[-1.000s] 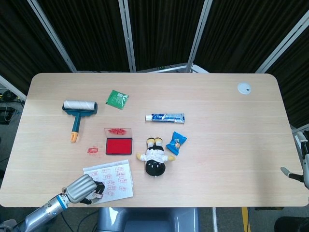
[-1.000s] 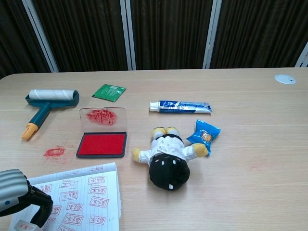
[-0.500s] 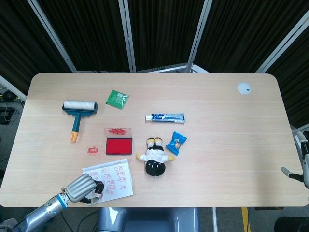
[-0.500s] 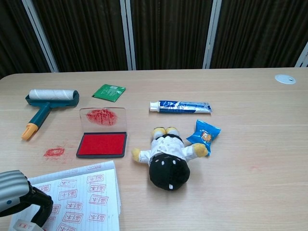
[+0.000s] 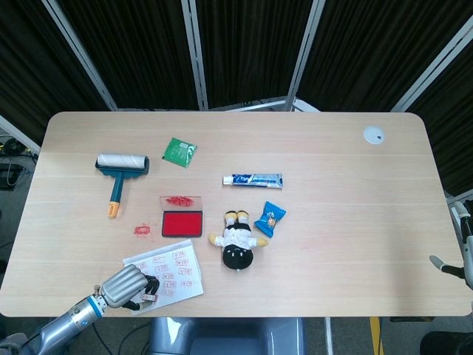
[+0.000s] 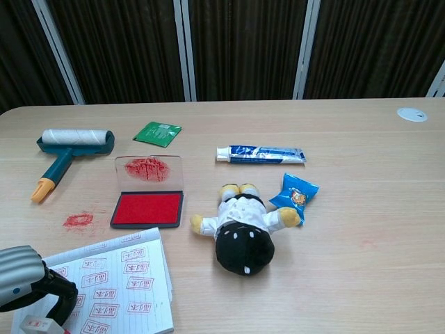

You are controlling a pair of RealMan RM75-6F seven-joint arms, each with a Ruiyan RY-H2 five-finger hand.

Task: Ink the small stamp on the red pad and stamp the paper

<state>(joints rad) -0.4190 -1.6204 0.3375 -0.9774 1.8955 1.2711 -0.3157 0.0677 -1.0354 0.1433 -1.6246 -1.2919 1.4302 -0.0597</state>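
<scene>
My left hand [image 5: 124,286] hangs over the near left corner of the paper [image 5: 174,269], fingers curled around the small stamp [image 5: 149,297]. In the chest view the same hand [image 6: 22,284] sits at the bottom left, and the white and red stamp [image 6: 40,324] shows under its dark fingers, on or just above the paper [image 6: 122,285], which carries several red prints. Beyond the paper lies the open red pad [image 5: 182,223] [image 6: 147,208], its clear lid smeared red. A sliver of my right hand [image 5: 448,263] shows off the table's right edge, its state unclear.
A plush doll [image 6: 241,229] lies right of the pad, with a blue snack packet [image 6: 294,193] and a toothpaste tube [image 6: 261,154] beyond. A lint roller [image 6: 64,149], a green sachet [image 6: 157,133] and a red ink smear [image 6: 78,220] are at the left.
The paper has slid and turned slightly to the left under my left hand. The hand has stayed almost in place, and the stamp shows more plainly.
</scene>
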